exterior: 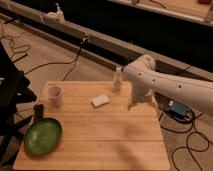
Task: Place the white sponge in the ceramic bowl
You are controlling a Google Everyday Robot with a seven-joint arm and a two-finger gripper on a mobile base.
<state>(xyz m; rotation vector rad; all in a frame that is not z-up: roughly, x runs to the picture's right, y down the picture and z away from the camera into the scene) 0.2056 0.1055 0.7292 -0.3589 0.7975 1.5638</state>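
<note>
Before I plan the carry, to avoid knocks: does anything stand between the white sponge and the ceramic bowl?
Nothing visible does: bare table runs from white sponge to ceramic bowl. The white cup stands beside that line. The tool hangs right of the sponge.

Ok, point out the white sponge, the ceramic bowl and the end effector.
white sponge [100, 100]: camera view, middle of its top face.
ceramic bowl [43, 136]: camera view, bare green inside.
end effector [135, 104]: camera view, its lower tip, to the right of the white sponge and apart from it.
</note>
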